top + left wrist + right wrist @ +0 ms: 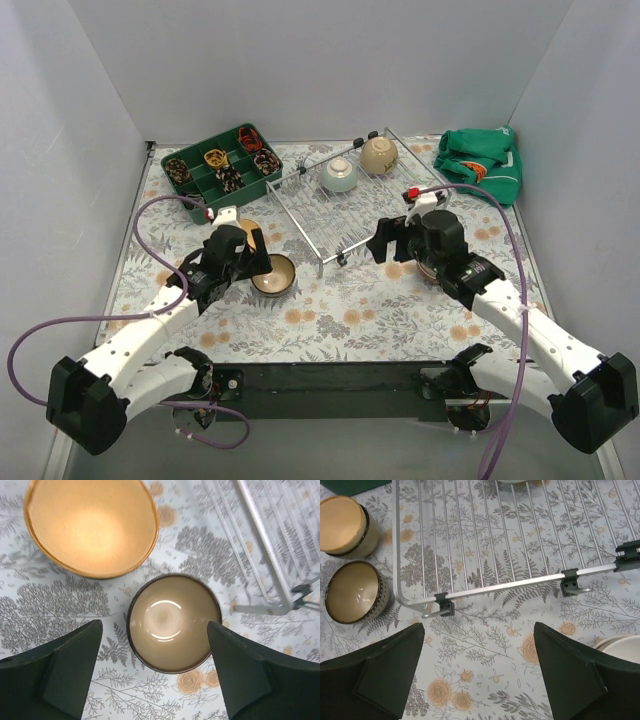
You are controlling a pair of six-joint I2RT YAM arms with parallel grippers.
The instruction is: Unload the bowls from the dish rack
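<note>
Dish rack (312, 218) of silver wire lies flat at mid-table on the flowered tablecloth (350, 310). Two bowls rest on its far end: a mint-green bowl (339, 176) and, just beyond it toward the rack's far right corner, a beige bowl (378, 155); which way up they sit cannot be told. Off the rack, near its near left corner, a dark-rimmed bowl (172, 622) stands upright on the tablecloth with a tan bowl (92, 522) just beside it, both clear of the rack's rim. The left gripper (153, 625) hangs above the dark-rimmed bowl, jaws spread wide to either side of it, clasping nothing. The right gripper (479, 627) hovers just outside the rack's near rim, jaws equally wide, empty. A pale bowl (620, 647) is partly visible to the right of the rack. A green compartment tray (220, 170) lies left of the rack's far end, and a green cloth bundle (480, 165) lies to its right.
</note>
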